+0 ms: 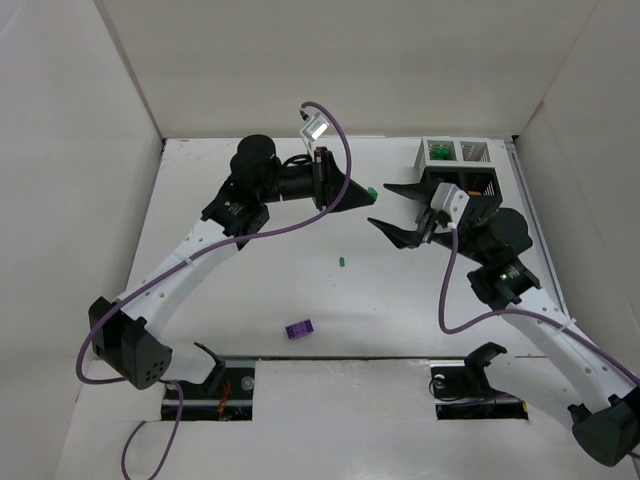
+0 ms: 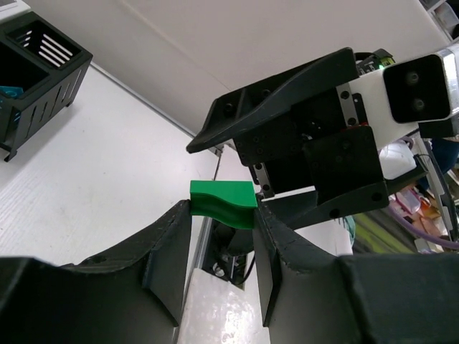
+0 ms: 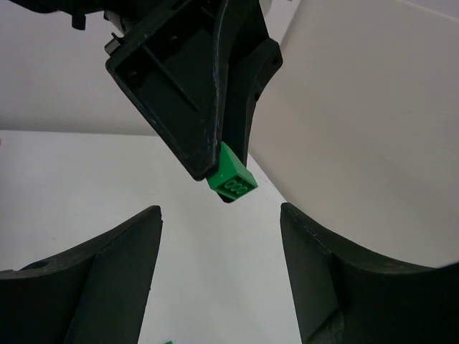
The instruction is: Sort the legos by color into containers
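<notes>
Flat white table [image 1: 300, 290], boxed in by plain white walls [image 1: 350, 60] on the left, far and right sides. Two black-and-white robot arms, left arm [image 1: 190, 260] and right arm [image 1: 540, 320], reaching from the near edge toward the far middle, each trailing a purple cable [image 1: 444, 300].

Cluster of four small square slatted plastic bins [image 1: 424, 168] at the far right of the table: two white on the far side, two black on the near side. Black pair partly hidden behind the right arm. Green pieces visible inside the left white bin; contents of the others too small to make out. Two black bins at the upper left of the left wrist view, cut off by the frame edge, with a speck of teal inside one.

Left gripper [image 1: 368, 197] off the table, just left of the bins, clenched on a small green plastic lego brick [image 1: 371, 190] pinched at the fingertips. Right gripper [image 3: 220, 215] released, jaws spread wide and empty, facing the left gripper tip to tip, near the brick but apart from it. Row of tiny round marks on the brick's end face, not legible as writing.

Three legos outside the bins: the held green one, a purple rectangular lego brick [image 1: 298, 329] lying toward the near edge, and a tiny green lego piece [image 1: 342, 262] alone on the table between that and the grippers.
</notes>
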